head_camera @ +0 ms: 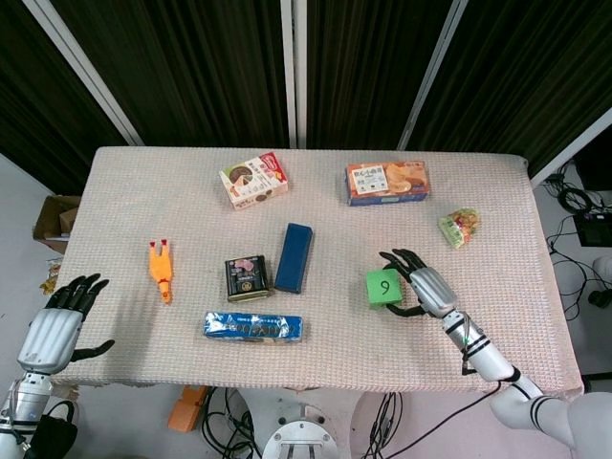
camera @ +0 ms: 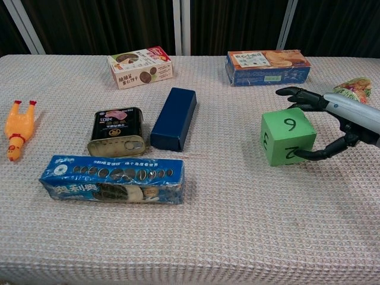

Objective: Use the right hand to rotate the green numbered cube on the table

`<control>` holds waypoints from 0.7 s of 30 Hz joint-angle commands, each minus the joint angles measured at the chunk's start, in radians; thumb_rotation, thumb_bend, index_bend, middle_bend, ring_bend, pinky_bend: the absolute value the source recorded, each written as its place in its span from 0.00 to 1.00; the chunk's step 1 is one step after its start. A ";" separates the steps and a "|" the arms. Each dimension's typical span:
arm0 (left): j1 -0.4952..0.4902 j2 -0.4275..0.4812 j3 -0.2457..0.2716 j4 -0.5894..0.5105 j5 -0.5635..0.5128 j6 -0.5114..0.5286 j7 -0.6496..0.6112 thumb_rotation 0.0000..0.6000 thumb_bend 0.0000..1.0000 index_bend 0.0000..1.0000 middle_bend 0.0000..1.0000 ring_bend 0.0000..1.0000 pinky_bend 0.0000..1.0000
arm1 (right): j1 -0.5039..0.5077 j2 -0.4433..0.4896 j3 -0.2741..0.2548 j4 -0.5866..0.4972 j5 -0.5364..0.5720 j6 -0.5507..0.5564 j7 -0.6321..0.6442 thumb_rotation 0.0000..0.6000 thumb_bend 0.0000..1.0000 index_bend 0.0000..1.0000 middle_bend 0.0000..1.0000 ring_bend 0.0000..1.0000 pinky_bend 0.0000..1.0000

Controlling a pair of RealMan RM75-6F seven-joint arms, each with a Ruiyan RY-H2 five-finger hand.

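Note:
The green numbered cube [head_camera: 383, 286] [camera: 287, 136] sits flat on the table right of centre, 9 on its top face. My right hand [head_camera: 424, 287] [camera: 338, 122] reaches in from the right and spans the cube's right side. Its thumb presses the lower front corner and its fingers [camera: 297, 95] lie along the top rear edge, but it is letting go of the cube. My left hand [head_camera: 57, 320] hangs off the table's front left corner, fingers spread, holding nothing; the chest view does not show it.
Left of the cube lie a dark blue box [head_camera: 295, 256] [camera: 174, 118], a tin can [head_camera: 248, 277] and a long blue biscuit packet [head_camera: 252, 327]. A rubber chicken [head_camera: 160, 270] lies far left. Two snack boxes [head_camera: 253, 182] [head_camera: 386, 182] and a green packet [head_camera: 460, 227] lie behind.

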 commanded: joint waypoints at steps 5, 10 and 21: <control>0.000 0.005 -0.003 -0.006 -0.002 0.002 -0.002 0.88 0.11 0.13 0.08 0.07 0.18 | -0.016 0.054 -0.006 -0.059 -0.028 0.058 -0.021 1.00 0.00 0.00 0.00 0.00 0.00; 0.001 0.012 -0.005 -0.012 -0.004 0.008 -0.007 0.88 0.11 0.13 0.08 0.07 0.18 | -0.019 0.149 -0.002 -0.185 -0.038 0.077 -0.108 1.00 0.00 0.00 0.00 0.00 0.00; -0.001 0.026 -0.003 -0.033 -0.003 0.001 -0.020 0.88 0.11 0.13 0.08 0.07 0.18 | 0.071 0.490 0.091 -0.896 0.348 -0.229 -1.127 1.00 0.00 0.00 0.00 0.00 0.00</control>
